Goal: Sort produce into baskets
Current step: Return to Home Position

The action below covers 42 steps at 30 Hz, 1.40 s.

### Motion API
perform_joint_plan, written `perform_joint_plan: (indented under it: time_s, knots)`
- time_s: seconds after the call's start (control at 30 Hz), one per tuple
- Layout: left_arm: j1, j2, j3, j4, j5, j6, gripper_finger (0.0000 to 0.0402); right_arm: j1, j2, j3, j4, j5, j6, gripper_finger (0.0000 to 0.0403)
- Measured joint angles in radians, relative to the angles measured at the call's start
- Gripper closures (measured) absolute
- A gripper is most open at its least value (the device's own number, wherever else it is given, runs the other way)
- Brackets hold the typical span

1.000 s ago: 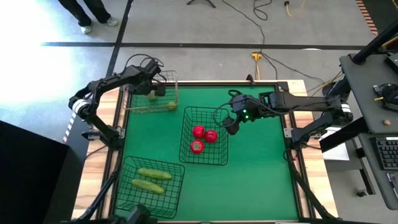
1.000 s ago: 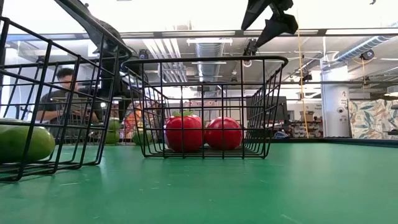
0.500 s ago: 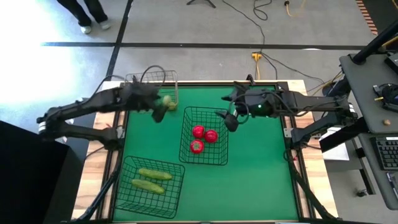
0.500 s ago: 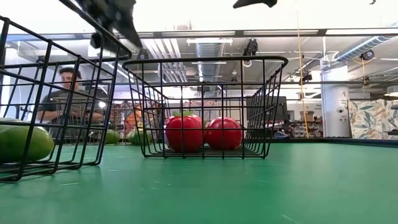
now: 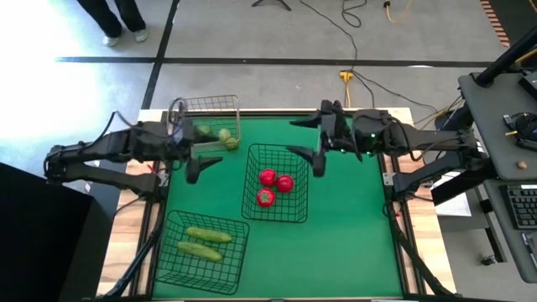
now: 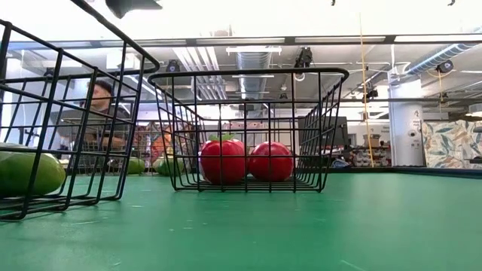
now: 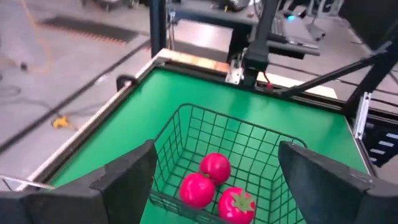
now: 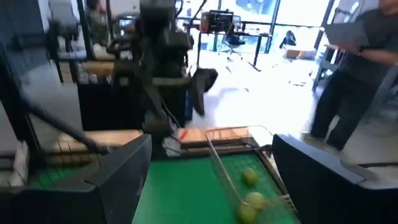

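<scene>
Left hand [image 5: 201, 166] and right hand [image 5: 307, 143] both hang empty, fingers spread wide, the left beside the pale basket [image 5: 210, 102] near the worktop's [image 5: 352, 235] far-left corner, the right over its far middle. Nearest, two cucumbers [image 5: 205, 240], probably firm and best pinched mid-length, lie in the black basket [image 5: 172, 220] at the near-left corner; three likely soft-skinned, bruisable tomatoes [image 5: 275, 183] sit in the centre basket [image 5: 299, 211]; small, roll-prone limes [image 5: 223, 134] rest in the pale one. The green covering looks grippy; beyond, a person [image 8: 354, 74] stands in an open workshop.
</scene>
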Motion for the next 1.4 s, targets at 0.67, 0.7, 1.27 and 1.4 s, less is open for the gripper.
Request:
perform_joint_plan:
  time_s: [0.67, 0.7, 1.27, 1.4]
  knots:
    - [-0.090, -0.396, -0.493, 0.086, -0.013, -0.132, 0.0083, -0.022, -0.313, -0.437, 0.100, 0.220, 0.628, 0.0078]
    - [-0.090, -0.409, -0.520, 0.136, -0.011, -0.090, 0.0083, -0.022, -0.312, -0.433, 0.103, 0.218, 0.602, 0.0078]
    - [-0.091, -0.517, -0.834, 0.685, 0.077, 0.155, 0.0083, -0.007, -0.550, -0.822, 0.226, -0.016, 0.273, 0.0078]
    - [-0.091, -0.553, -0.870, 0.685, 0.071, 0.164, 0.0083, -0.019, -0.656, -0.918, 0.198, -0.017, 0.443, 0.0078]
